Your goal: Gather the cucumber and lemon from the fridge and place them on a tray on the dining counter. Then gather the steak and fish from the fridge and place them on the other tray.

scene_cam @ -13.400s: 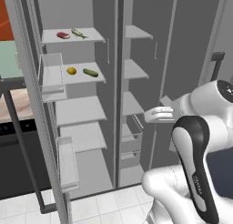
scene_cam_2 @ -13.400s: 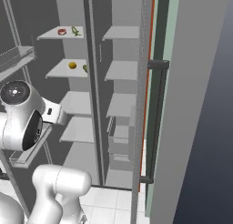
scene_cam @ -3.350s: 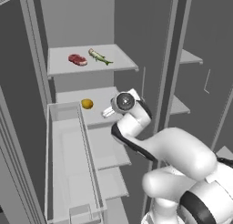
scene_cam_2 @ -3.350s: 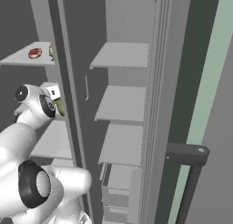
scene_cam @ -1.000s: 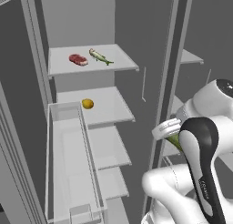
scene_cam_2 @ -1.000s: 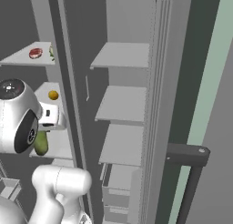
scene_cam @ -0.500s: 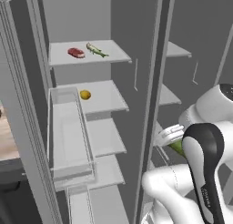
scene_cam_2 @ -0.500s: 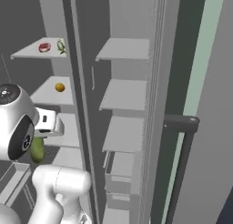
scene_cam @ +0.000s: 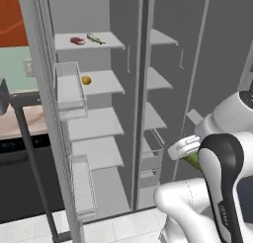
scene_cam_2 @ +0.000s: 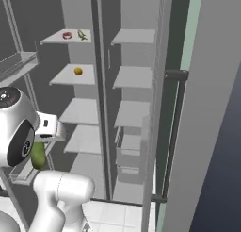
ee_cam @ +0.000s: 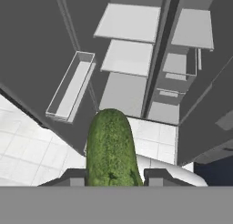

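Observation:
My gripper point(ee_cam: 113, 177) is shut on the green cucumber point(ee_cam: 111, 148), which sticks up between the two fingertips point(ee_cam: 75, 176) in the hand view. A sliver of the cucumber point(scene_cam: 191, 161) shows by the wrist in the left base view, and it hangs under the hand point(scene_cam_2: 37, 155) in the right base view, clear of the fridge. The yellow lemon point(scene_cam: 86, 80) point(scene_cam_2: 78, 71) lies on the second shelf. The red steak point(scene_cam: 77, 40) point(scene_cam_2: 68, 36) and the fish point(scene_cam: 96, 39) point(scene_cam_2: 83, 35) lie side by side on the top shelf. The trays and dining counter are out of view.
Both fridge doors stand open. The left door carries clear bins point(scene_cam: 69, 84), and the right door's dark handle bar point(scene_cam_2: 176, 75) juts out. A wooden counter point(scene_cam: 20, 123) lies to the left of the fridge. White tiled floor point(ee_cam: 27, 150) is below.
The whole picture has shifted: the base has pulled back from the fridge, so more shelves and both doors show. The cucumber stays in the shut gripper.

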Tool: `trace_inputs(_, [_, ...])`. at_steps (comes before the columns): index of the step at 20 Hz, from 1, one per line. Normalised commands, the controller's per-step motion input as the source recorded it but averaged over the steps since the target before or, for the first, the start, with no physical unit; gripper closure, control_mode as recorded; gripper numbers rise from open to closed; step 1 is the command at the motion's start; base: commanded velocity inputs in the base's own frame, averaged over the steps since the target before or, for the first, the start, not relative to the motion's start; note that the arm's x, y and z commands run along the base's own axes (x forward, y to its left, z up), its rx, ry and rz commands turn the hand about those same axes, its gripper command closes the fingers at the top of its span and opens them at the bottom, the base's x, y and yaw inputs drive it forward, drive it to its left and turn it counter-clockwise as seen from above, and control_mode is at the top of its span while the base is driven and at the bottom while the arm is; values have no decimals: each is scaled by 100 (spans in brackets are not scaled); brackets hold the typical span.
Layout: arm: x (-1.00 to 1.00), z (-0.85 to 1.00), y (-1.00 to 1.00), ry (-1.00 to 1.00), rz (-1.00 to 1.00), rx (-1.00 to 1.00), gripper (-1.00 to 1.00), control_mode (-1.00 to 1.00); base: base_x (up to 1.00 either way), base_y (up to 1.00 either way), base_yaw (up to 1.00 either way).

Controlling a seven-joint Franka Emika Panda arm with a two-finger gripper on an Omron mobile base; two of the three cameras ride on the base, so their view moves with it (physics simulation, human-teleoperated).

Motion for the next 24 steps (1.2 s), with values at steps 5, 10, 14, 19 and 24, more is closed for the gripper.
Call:
trace_inputs(5, [0,0,0,0,0,0,100,100,-100,8,0])
trace_inputs(10, [0,0,0,0,0,0,100,100,-90,42,0])
trace_inputs(14, [0,0,0,0,0,0,100,100,-63,79,3])
trace_inputs(19, [0,0,0,0,0,0,100,100,-46,90,20])
trace_inputs(24, [0,0,0,0,0,0,100,100,-33,87,35])
